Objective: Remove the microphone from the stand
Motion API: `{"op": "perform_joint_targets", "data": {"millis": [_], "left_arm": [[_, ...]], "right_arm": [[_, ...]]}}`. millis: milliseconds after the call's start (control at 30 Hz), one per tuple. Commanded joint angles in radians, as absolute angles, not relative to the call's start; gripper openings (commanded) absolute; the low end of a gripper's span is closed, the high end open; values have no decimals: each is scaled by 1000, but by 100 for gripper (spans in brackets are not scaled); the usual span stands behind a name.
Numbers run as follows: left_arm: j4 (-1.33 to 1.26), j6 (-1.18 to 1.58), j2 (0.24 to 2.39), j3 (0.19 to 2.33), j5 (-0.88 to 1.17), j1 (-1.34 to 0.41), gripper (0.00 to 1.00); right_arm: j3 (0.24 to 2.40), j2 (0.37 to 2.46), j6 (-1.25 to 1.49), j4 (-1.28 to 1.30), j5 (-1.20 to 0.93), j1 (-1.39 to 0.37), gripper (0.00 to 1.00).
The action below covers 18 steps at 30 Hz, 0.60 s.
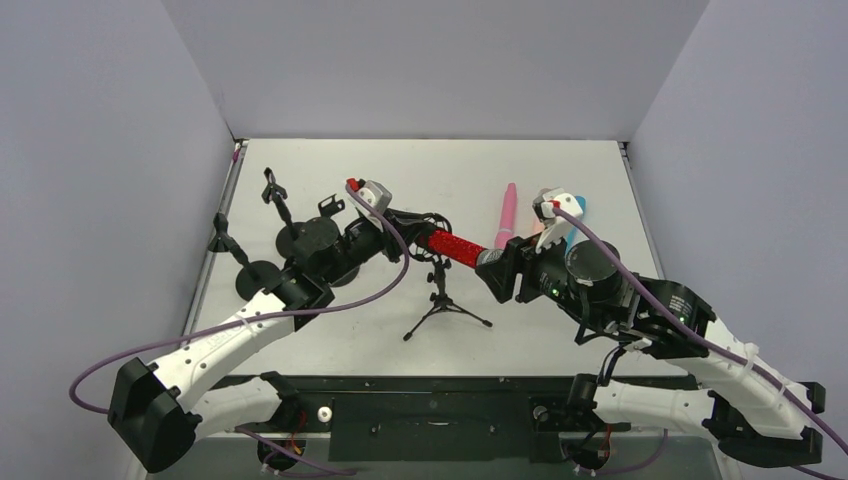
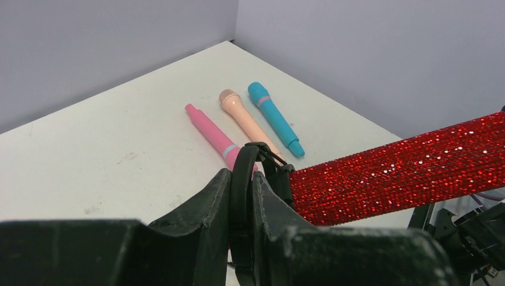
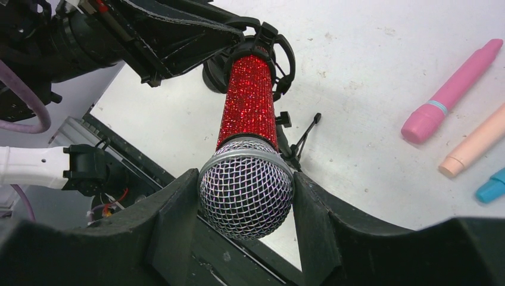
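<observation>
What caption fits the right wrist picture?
Right gripper grips the red microphone by its mesh head; left gripper pinches the clip.

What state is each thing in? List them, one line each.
red microphone: tail seated in the clip, not yet removed
stand: upright on its tripod legs
left pincer: shut on the clip
right pincer: shut on the red microphone's mesh head
pink microphone: lying flat, untouched
peach microphone: lying flat, untouched
blue microphone: lying flat, untouched

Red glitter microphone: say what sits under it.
A black tripod stand on the white table; where it joins the clip is covered by the microphone.
</observation>
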<state>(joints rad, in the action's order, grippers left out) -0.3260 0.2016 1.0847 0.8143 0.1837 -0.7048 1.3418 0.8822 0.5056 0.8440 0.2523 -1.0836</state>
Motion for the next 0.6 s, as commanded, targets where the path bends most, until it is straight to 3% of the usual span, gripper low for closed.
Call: {"op": "perform_joint_targets", "data": {"millis": [0, 567], "left_arm": [[-284, 70, 1105, 839, 13, -660, 0], [-267, 36, 1110, 874, 8, -660, 0]], "right_arm": [[1423, 785, 496, 791, 312, -1089, 0], [1436, 758, 504, 797, 356, -1089, 0]]}}
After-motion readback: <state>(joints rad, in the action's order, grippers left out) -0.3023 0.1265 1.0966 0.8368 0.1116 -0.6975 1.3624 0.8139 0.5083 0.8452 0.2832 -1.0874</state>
